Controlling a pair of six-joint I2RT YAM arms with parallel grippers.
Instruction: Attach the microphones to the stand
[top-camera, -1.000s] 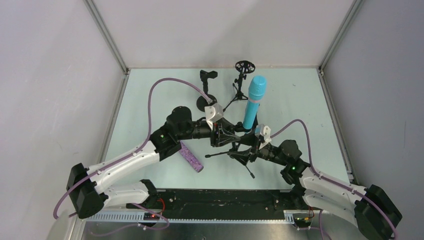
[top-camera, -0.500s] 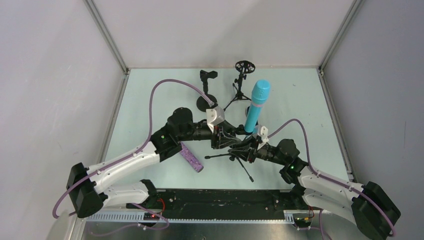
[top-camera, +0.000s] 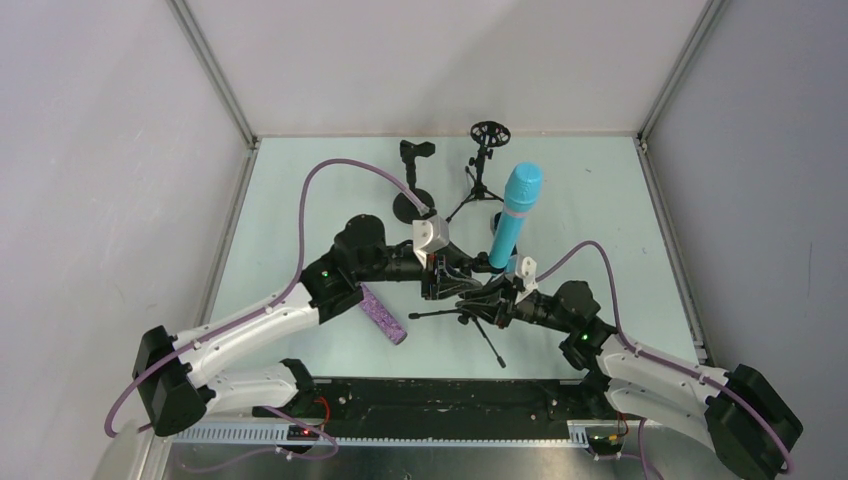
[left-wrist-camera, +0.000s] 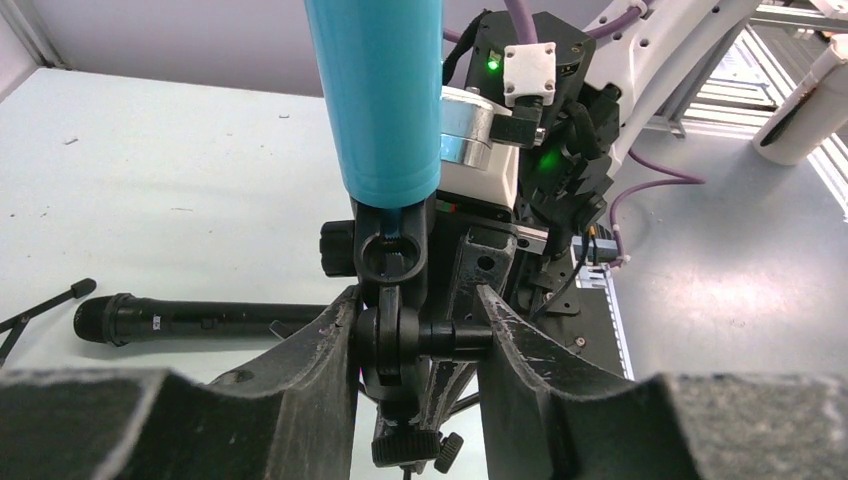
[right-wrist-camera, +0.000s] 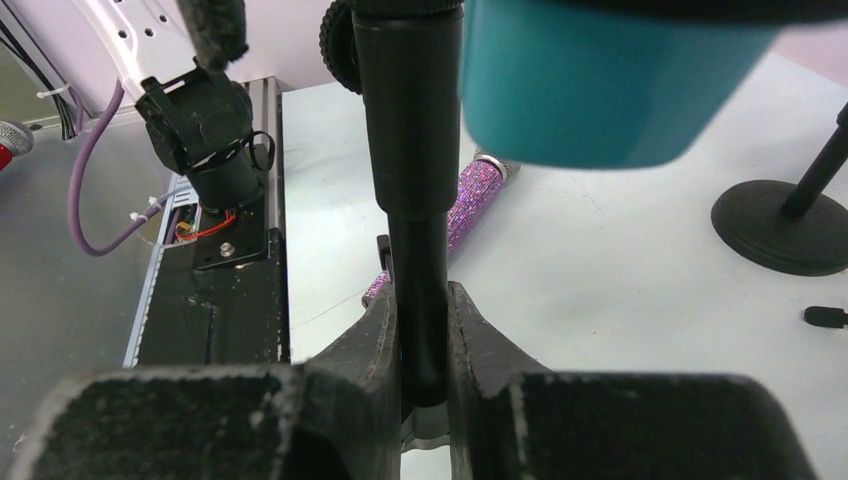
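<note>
The turquoise microphone (top-camera: 515, 215) stands tilted in the clip of a black tripod stand (top-camera: 488, 340) at the table's middle. My left gripper (top-camera: 455, 280) is shut on the stand's swivel joint (left-wrist-camera: 400, 335) just below the turquoise body (left-wrist-camera: 380, 95). From the near right, my right gripper (top-camera: 487, 303) is shut on the stand's pole (right-wrist-camera: 420, 200). The purple glitter microphone (top-camera: 383, 313) lies flat under my left arm and shows again as a purple bar (right-wrist-camera: 470, 215). A black microphone (left-wrist-camera: 190, 318) lies on the table beyond the stand.
A round-base stand (top-camera: 412, 203) with a clip on top and a second tripod stand (top-camera: 480, 185) with a ring mount are at the back middle. The round base (right-wrist-camera: 780, 225) shows at right in the right wrist view. Walls close in the table on three sides.
My right gripper has shut on the stand's pole. The stand and turquoise microphone have tilted slightly toward the right. My left gripper keeps its hold.
</note>
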